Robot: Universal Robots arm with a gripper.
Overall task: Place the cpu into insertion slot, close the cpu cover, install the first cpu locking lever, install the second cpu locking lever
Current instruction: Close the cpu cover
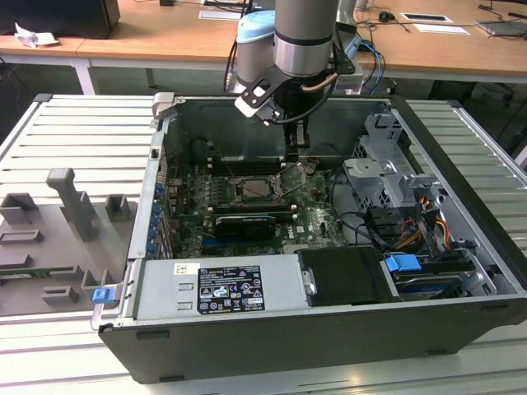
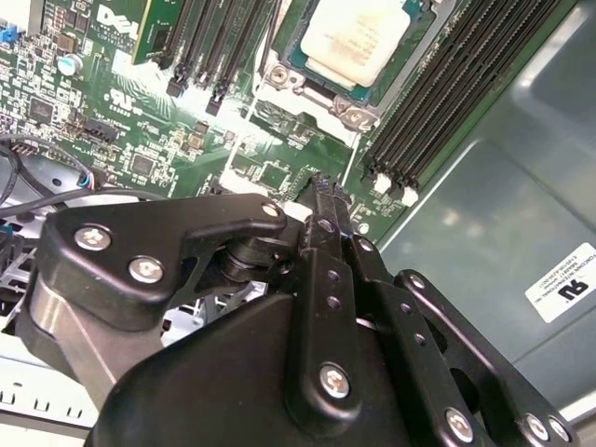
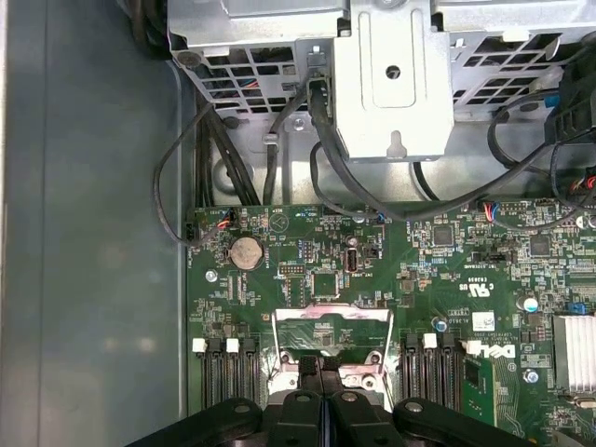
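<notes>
open computer case [image 1: 329,350] is seen lying on a slatted metal table [image 1: 486,362]; grey fixtures [image 1: 70,206] are noted at the exterior view's left, wooden desks [image 1: 165,37] behind. held in the case: power supply [image 1: 218,288] along the near wall, drive cage [image 1: 387,164] and loose cables [image 1: 412,226] at the exterior view's right, motherboard [image 3: 307,265] on the floor. the socket is flanked by memory slots [image 2: 456,84]. cpu [image 2: 358,37] is seated in the socket, face uncovered. cpu cover [image 3: 328,310] is raised off it, tilted. gripper [image 3: 322,371] is set at the cover's edge, fingers drawn together without gap; contact with the cover cannot be told
</notes>
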